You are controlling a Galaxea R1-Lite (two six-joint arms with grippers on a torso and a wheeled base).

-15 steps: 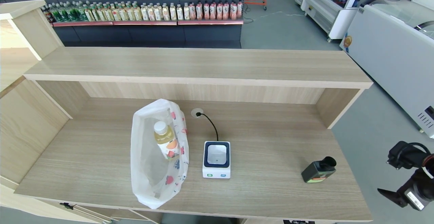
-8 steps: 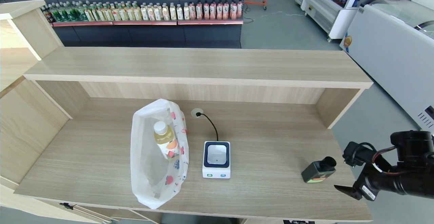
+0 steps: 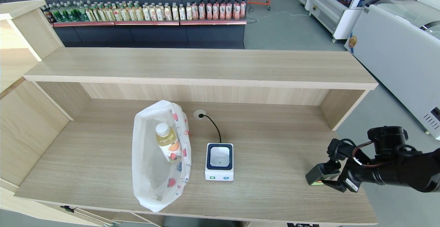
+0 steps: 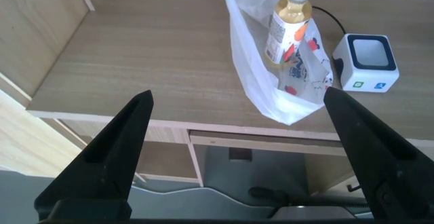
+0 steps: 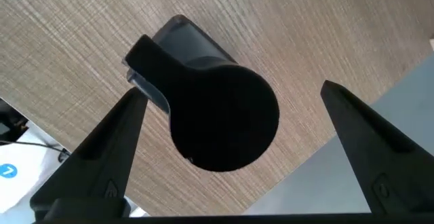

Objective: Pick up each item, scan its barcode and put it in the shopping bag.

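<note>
A dark bottle (image 3: 317, 175) with a black cap lies near the counter's right end. My right gripper (image 3: 329, 172) is at it, open, one finger on each side of the capped end. From the right wrist, the black cap (image 5: 222, 119) sits between the spread fingers (image 5: 102, 159), apart from both. A white plastic shopping bag (image 3: 154, 165) stands left of centre with a yellow drink bottle (image 3: 167, 142) inside. The white scanner (image 3: 219, 161) sits beside it. My left gripper (image 4: 230, 163) hangs open before the counter's front edge, facing the bag (image 4: 264, 68) and scanner (image 4: 366, 61).
The wooden counter (image 3: 268, 141) has a raised shelf (image 3: 192, 65) behind it and side walls at both ends. A black cable (image 3: 213, 125) runs from the scanner to a hole in the counter. Bare wood lies between the scanner and the dark bottle.
My right arm has come in from beyond the counter's right edge to the dark bottle, and its open fingers now straddle the cap. Bag, scanner and bottle have not moved.
</note>
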